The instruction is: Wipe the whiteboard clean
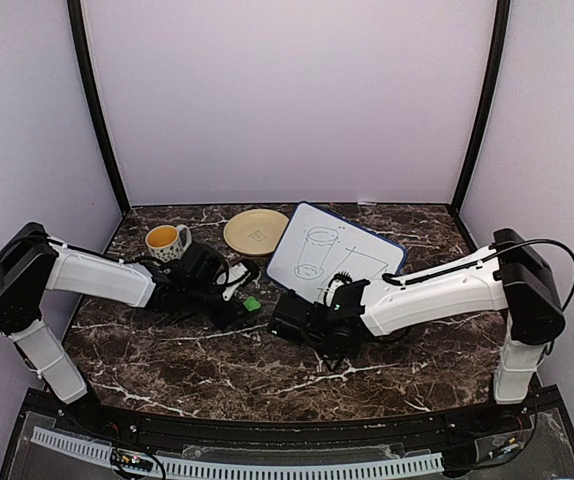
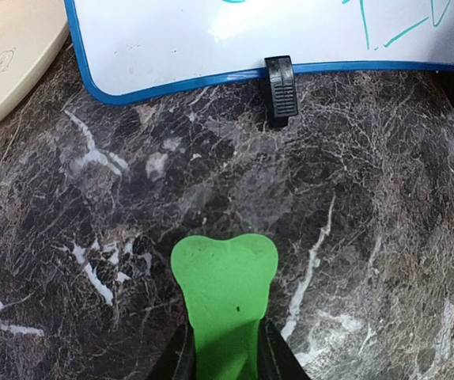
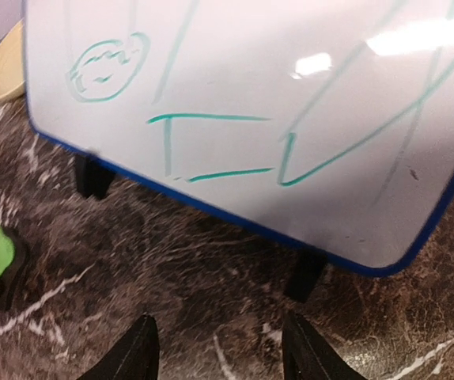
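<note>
Propped at centre frame on the marble bench (image 1: 167, 350): whiteboard (image 1: 332, 250), teal sketches, long axis slanting upper left to lower right. Left tool (image 2: 227, 360) clamped on green pad (image 2: 224, 277); right tool (image 3: 223, 356) spread, empty.

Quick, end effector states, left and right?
Left end effector: closed on a green flat-tipped tool.
Right end effector: open, holding nothing, facing the whiteboard.
</note>
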{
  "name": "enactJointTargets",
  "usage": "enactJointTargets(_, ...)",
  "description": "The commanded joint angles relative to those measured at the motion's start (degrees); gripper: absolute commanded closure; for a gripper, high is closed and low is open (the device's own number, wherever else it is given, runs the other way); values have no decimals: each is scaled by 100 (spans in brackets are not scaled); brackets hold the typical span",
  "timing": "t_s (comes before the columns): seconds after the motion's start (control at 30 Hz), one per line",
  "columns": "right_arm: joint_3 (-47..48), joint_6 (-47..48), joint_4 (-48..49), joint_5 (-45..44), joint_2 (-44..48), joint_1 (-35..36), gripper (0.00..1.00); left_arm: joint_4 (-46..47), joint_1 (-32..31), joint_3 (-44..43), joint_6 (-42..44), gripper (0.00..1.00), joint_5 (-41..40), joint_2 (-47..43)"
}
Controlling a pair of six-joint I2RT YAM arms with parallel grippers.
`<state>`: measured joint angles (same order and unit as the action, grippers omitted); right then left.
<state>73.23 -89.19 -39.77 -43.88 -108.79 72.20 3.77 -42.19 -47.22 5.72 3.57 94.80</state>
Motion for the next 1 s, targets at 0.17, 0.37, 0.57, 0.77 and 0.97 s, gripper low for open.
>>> enactJointTargets(0.17, -1024, 3663, 1995, 511, 1736, 17, 24, 129, 53, 195, -266, 75, 176, -254)
enactJointTargets(0.37, -2324, 5363, 3822, 2426, 3906, -1485, 1, 214, 56, 293, -320, 75, 221, -276)
enactJointTargets(0.57, -2116, 6331, 3784, 4388, 4485, -3740, 1, 297, 56, 322, -368, 75, 272, -306)
enactJointTargets(0.77, -2057, 6338, 4325, 6511, 3828, -5238, 6, 394, 60, 320, -443, 75, 426, -335)
enactJointTargets(0.97, -1505, 6375, 4545, 7913, 2605, -5649, 13, 509, 55, 294, -462, 75, 472, -381)
